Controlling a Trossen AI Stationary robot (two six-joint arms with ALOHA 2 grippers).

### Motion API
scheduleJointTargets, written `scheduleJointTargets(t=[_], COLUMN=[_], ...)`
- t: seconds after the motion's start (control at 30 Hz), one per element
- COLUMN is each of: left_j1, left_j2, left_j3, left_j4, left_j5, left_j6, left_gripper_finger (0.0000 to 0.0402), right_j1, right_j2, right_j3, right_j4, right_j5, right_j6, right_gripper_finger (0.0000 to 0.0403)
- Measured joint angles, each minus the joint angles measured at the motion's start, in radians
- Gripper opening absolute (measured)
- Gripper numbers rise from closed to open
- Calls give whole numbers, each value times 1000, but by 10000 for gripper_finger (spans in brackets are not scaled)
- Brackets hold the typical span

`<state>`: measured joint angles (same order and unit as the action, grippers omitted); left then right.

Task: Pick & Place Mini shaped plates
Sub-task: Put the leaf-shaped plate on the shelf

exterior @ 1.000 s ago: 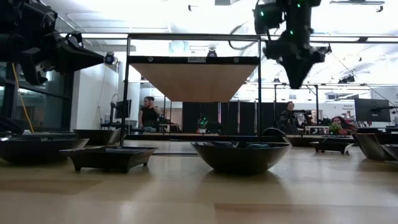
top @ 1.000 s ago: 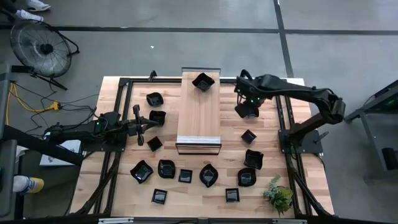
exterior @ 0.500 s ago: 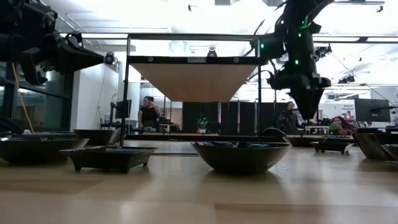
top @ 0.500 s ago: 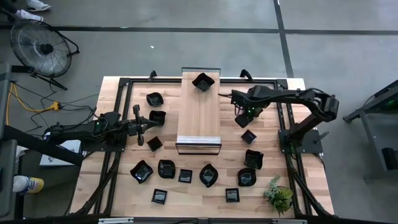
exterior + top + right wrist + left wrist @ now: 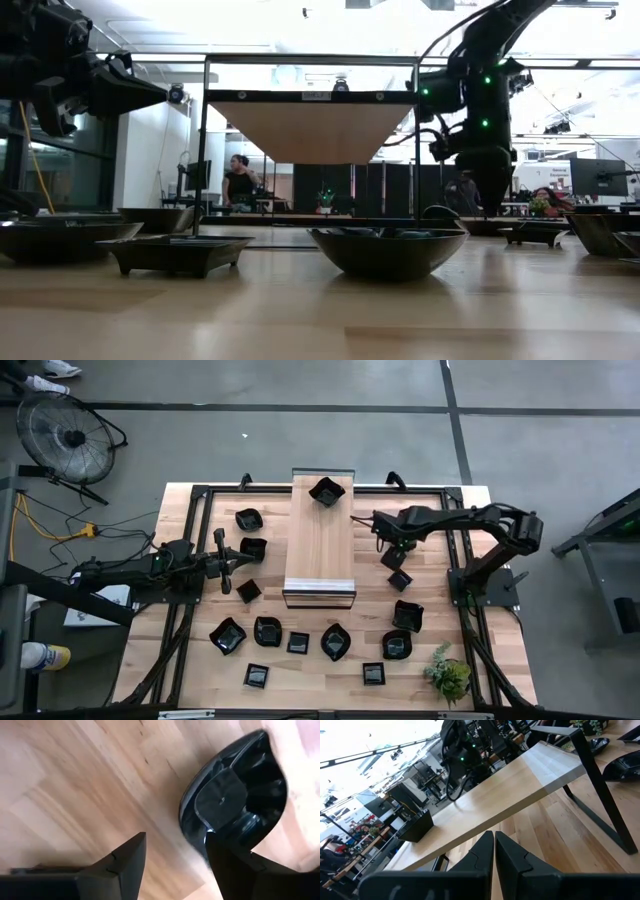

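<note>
Fingers of your right gripper are standing wide apart over a small shiny black dish near the wooden tabletop's right edge, ready to grab. Your left gripper is staying closed, empty, near the left edge.

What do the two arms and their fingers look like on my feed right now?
Both arms are dark, near-black jointed links. The right arm carries small green indicator lights near its wrist and thin black cables looping beside it. The right gripper has two flat, matte black fingers with angular tips. The left gripper has two black, tapering, wedge-shaped fingers. No markings are legible.
</note>
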<state>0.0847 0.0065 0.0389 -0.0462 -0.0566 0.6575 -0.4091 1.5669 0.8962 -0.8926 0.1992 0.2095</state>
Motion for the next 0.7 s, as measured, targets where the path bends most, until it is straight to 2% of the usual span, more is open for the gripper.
scheduleJointTargets(t=[0.17, 0.3, 0.47, 0.7], left_j1=[0, 0, 0, 0], left_j2=[0, 0, 0, 0], left_j3=[0, 0, 0, 0], left_j4=[0, 0, 0, 0], left_j5=[0, 0, 0, 0], left_j6=[0, 0, 0, 0], left_gripper_finger=[12, 12, 12, 12], right_j1=[0, 0, 14, 19], right_j2=[0, 7, 56, 109], right_j3=[-9, -9, -9, -9], right_j4=[3, 15, 44, 101], right_j5=[107, 108, 80, 98], right_j6=[-60, -108, -105, -79], right_gripper_finger=[198, 197, 197, 197])
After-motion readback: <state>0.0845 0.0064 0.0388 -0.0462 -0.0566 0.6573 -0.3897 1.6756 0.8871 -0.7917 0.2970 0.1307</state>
